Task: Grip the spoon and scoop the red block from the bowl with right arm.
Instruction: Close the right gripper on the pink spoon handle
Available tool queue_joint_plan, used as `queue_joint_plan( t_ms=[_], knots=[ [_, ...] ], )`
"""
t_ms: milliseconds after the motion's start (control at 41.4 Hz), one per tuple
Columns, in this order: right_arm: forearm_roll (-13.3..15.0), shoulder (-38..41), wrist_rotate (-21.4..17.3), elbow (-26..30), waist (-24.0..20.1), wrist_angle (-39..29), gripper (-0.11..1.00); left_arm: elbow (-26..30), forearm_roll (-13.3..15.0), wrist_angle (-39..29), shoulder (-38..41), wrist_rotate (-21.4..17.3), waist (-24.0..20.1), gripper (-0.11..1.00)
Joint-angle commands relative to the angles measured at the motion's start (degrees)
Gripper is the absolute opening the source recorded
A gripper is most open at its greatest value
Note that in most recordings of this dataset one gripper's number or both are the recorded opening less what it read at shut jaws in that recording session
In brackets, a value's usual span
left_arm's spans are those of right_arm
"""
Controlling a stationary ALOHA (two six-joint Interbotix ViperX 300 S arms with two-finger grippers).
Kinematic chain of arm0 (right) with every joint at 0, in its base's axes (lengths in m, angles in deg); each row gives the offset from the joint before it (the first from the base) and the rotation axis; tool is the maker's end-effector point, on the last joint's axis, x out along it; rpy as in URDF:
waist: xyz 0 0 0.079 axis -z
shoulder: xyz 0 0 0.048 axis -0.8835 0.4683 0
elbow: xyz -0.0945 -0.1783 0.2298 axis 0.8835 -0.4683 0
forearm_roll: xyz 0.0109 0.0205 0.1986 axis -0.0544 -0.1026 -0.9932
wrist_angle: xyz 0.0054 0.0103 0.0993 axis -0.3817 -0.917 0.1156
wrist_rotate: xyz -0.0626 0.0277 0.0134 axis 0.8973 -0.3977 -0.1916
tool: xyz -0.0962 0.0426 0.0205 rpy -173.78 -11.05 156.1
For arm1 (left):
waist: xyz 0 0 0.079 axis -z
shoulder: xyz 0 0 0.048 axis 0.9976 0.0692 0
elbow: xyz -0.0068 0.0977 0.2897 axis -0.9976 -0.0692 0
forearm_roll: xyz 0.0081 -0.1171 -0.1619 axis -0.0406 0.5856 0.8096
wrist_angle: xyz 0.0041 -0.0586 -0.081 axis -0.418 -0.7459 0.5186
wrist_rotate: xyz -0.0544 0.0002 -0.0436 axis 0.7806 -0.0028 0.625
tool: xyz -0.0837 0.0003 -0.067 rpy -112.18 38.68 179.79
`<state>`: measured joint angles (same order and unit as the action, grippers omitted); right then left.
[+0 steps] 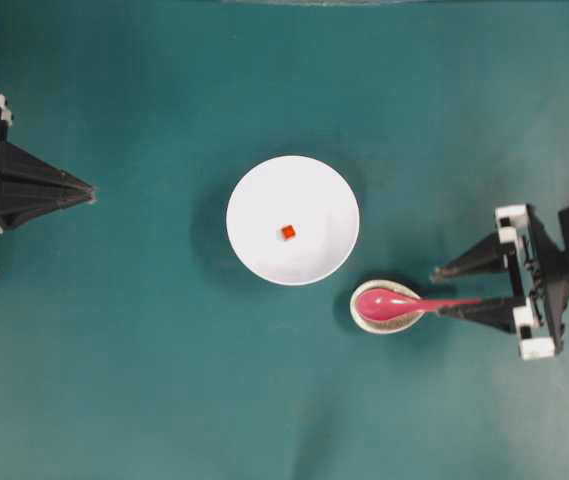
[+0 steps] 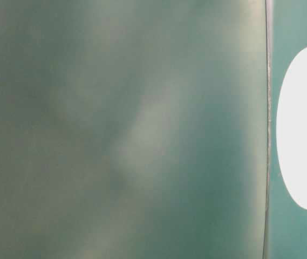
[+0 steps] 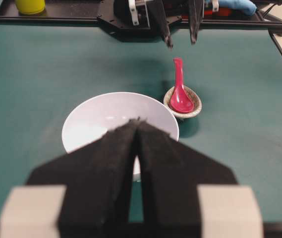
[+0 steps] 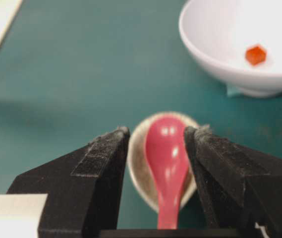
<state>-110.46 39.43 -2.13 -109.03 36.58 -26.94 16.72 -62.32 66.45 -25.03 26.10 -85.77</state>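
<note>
Left end effector [image 1: 92, 188]: black, pointed, parked at the left edge of the desk [image 1: 144, 380], well apart from all dishes. Its fingers meet at the tips, holding nothing; the left wrist view shows the two black pads pressed together.

Bowl [image 1: 293, 220]: plain white, round, standing near the centre of the teal desk. Seen from the table-level view only as a bright white oval at the right border, the remainder of that view being blurred.

Red block [image 1: 287, 232]: tiny red-orange cube lying on the floor of the bowl, close to its middle, touching nothing else.

Spoon rest [image 1: 369, 318]: small speckled whitish dish, just beside the bowl on the side toward the front right corner of the desk, close to the bowl's rim.

Spoon [image 1: 389, 304]: glossy pink-magenta, its deep oval scoop lying in the spoon rest, its handle projecting toward the right edge of the desk.

Right end effector [image 1: 436, 291]: black with white fittings, near the right edge, spread wide. In the right wrist view the two fingers stand either side of the spoon, with the handle running between them, a gap visible on each side; nothing is gripped.
</note>
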Motion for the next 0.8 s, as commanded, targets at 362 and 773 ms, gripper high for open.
queue_joint_plan(
  t_ms=[362, 773],
  knots=[
    [-5.27, 13.97, 0.09, 0.97, -6.33, 8.35, 0.54, 1.67, 0.0, 0.09, 0.35, -0.09, 0.0, 0.0],
    [-5.27, 17.84, 0.09, 1.05, -6.33, 8.79, 0.54, 1.58, 0.0, 0.09, 0.44, -0.09, 0.0, 0.0]
  ],
)
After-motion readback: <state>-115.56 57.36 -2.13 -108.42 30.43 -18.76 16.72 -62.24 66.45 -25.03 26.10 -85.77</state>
